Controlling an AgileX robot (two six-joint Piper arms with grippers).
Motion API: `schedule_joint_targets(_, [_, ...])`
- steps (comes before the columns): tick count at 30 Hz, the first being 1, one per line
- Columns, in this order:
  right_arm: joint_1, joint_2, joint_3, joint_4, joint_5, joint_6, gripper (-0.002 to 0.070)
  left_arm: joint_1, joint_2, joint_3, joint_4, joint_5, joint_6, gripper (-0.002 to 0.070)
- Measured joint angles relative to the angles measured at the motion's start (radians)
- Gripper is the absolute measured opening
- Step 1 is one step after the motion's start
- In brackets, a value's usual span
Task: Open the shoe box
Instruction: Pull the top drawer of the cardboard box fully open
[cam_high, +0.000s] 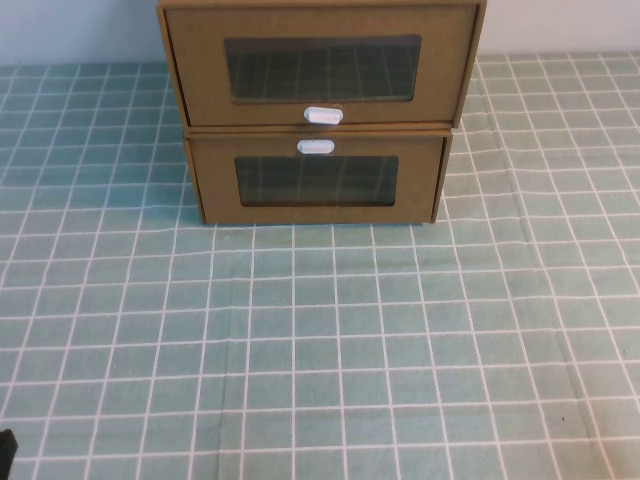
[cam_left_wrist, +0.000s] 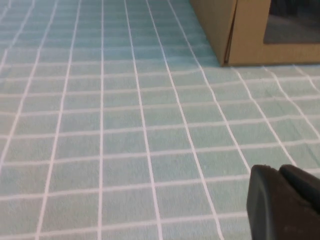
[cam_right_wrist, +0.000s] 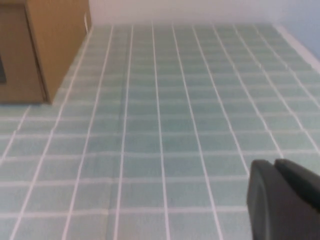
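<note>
Two brown cardboard shoe boxes stand stacked at the far middle of the table, the upper box (cam_high: 200, 70) on the lower box (cam_high: 215, 185). Each has a dark window and a white handle, one (cam_high: 323, 115) on the upper front and one (cam_high: 316, 147) on the lower; both fronts sit flush. My left gripper (cam_left_wrist: 277, 171) is shut and holds nothing, low over the cloth near the front left, well short of the lower box's corner (cam_left_wrist: 250, 35). My right gripper (cam_right_wrist: 274, 164) is also shut and holds nothing, near the front right, far from the box side (cam_right_wrist: 57, 45).
A green cloth (cam_high: 320, 340) with a white grid covers the whole table in front of and beside the boxes. A pale wall (cam_right_wrist: 190, 10) rises behind the table. A small black bit of the left arm (cam_high: 5, 452) shows at the front left edge.
</note>
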Motion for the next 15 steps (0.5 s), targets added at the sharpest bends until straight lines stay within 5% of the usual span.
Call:
schedule_joint_targets(8, [0.0,0.0,0.0,0.002,-0.44,0.0,-0.0013,0.0,0.0,0.001,-0.014,-0.269,0.0,-0.0005])
schedule_joint_targets(15, [0.0,0.0,0.0,0.002,-1.011,0.0,-0.0013,0.0,0.0,0.001,-0.037,-0.866,-0.008,-0.0005])
